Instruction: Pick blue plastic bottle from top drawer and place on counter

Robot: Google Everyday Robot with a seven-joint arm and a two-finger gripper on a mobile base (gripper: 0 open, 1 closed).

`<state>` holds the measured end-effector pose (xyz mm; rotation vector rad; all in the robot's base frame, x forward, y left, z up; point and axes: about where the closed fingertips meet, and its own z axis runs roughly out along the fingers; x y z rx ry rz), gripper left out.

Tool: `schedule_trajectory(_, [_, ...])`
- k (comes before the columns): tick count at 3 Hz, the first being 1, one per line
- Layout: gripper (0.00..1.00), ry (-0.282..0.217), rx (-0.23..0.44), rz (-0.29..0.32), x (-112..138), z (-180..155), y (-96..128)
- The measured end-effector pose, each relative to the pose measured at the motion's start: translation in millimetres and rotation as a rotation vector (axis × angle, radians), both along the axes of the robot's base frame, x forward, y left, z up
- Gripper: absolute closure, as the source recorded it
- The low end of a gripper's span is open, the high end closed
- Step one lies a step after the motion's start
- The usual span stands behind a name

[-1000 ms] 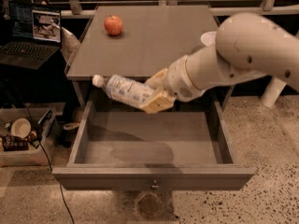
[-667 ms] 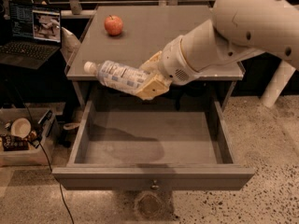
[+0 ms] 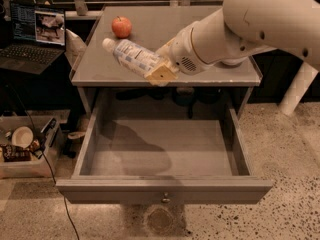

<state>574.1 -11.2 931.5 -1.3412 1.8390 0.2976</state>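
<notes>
The tool (image 3: 160, 70) clamps the base end of the blue plastic bottle (image 3: 131, 57), which slants over the bench (image 3: 95, 72), cap toward the apple (image 3: 121, 27), behind the open top drawer (image 3: 165, 189).

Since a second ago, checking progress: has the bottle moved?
Yes: the bottle, in the claw, went up and back over the counter, toward the apple.

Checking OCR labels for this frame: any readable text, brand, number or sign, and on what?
No text can be read.
Label of the blue plastic bottle: print too blurred.
Screen of the laptop: lines too small.
The gripper, shut on the bottle over the counter: no markings visible.
</notes>
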Motion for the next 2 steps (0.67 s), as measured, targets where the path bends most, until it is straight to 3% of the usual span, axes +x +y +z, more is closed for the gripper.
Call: schedule_trajectory(2, [1.0, -0.027, 0.027, -0.038, 7.9, 9.2, 0.5])
